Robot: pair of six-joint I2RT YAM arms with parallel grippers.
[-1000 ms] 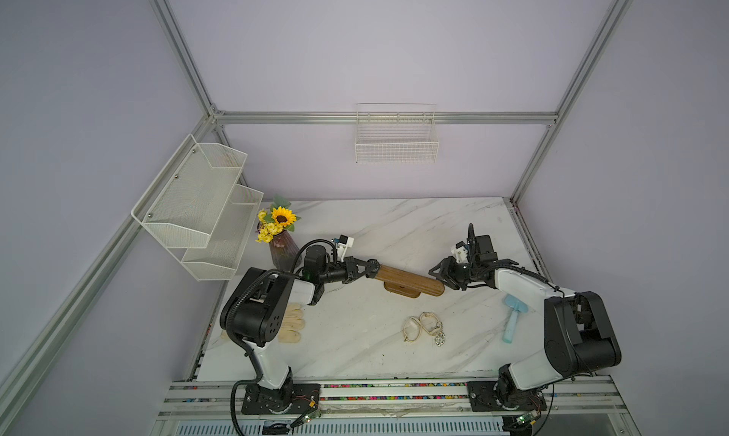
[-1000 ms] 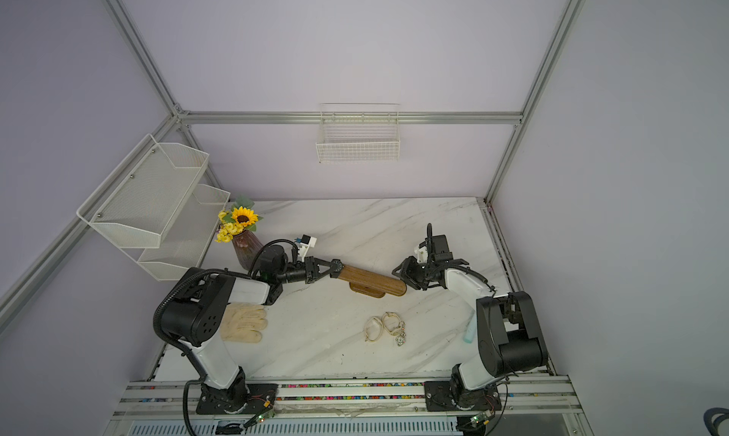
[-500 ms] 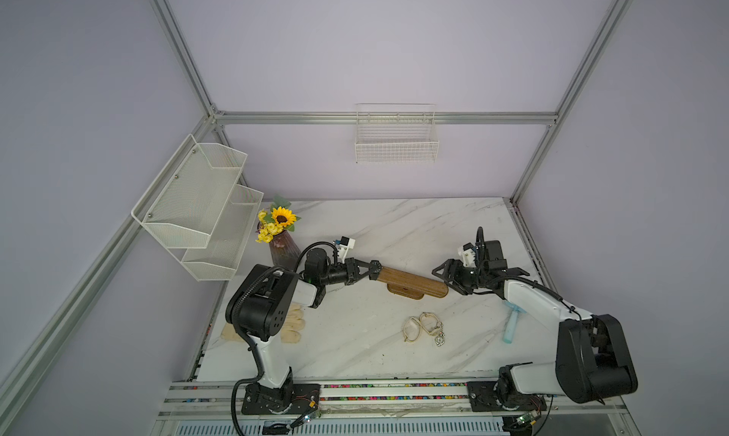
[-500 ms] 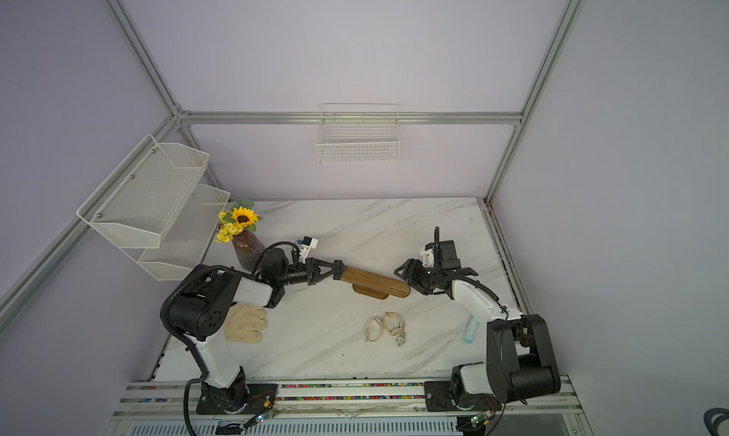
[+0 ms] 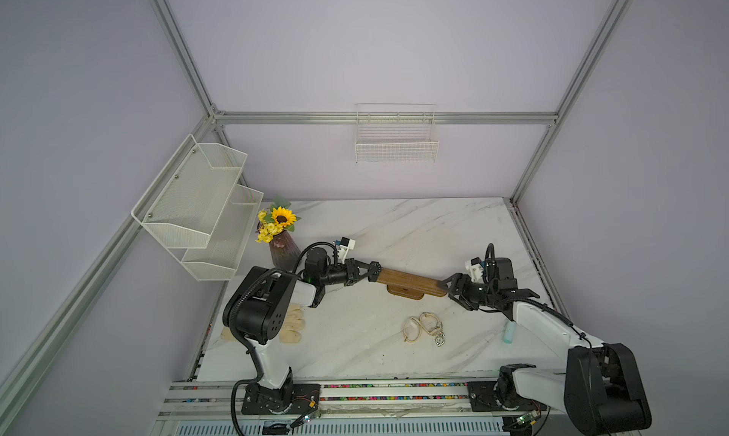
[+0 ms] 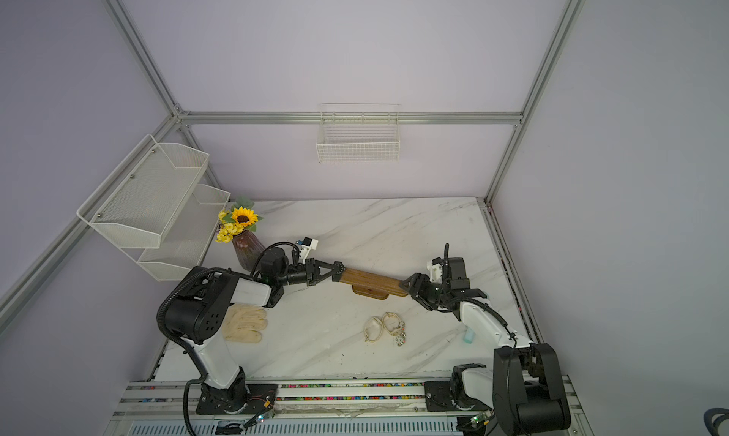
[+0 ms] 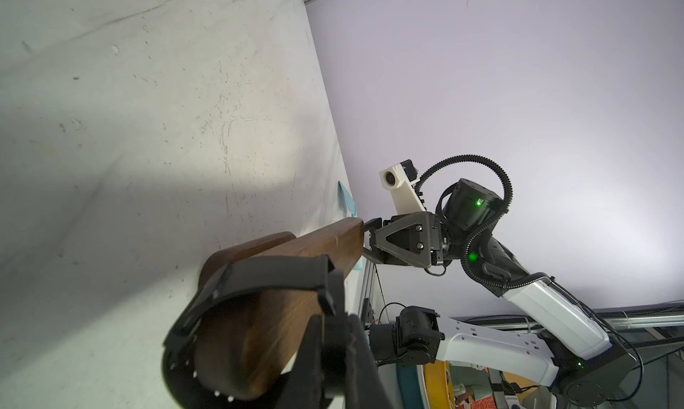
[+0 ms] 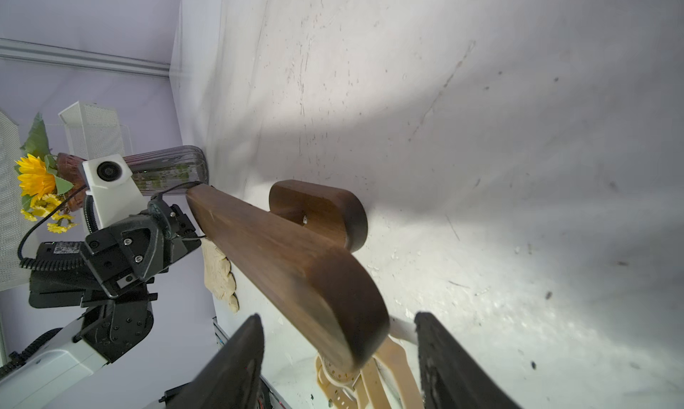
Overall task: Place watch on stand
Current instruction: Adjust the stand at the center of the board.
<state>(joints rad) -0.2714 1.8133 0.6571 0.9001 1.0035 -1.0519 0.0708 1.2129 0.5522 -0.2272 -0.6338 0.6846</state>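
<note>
Marble table (image 5: pixel 414 232), brown wooden stand (image 5: pixel 410 281)

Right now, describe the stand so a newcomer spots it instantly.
On the white marble table, look mid-table: the stand is a long brown wooden bar with rounded ends on a smaller wooden base. Unlike the beige watches lying nearer the front edge, it is dark wood, raised, with a black watch strap looped over one end.
</note>
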